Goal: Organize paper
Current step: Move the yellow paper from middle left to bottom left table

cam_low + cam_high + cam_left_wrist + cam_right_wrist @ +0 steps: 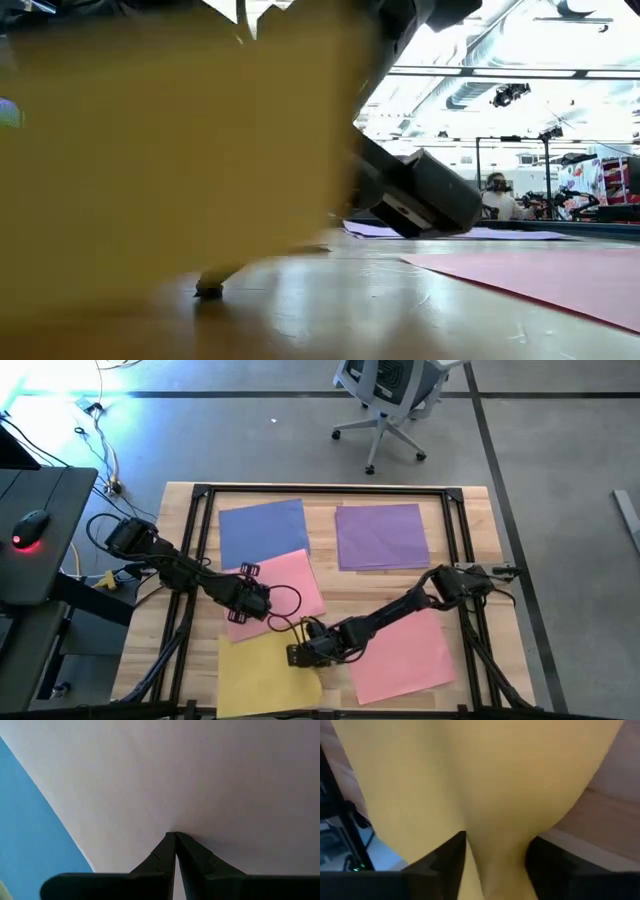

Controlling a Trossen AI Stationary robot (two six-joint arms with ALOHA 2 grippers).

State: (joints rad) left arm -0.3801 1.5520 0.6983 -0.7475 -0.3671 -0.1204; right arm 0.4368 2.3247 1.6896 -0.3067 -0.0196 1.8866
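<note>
Right claw [300, 653] parted astride yellow sheet [262, 666] at 6 o'clock; left claw [262, 603] clenched on pink sheet [285, 592].

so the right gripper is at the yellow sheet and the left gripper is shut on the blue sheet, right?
Not quite. The left gripper is shut on the pink sheet, not the blue sheet; the left wrist view shows its fingers pinched on pink paper, with blue only off to the side. The right gripper is indeed at the yellow sheet.
</note>
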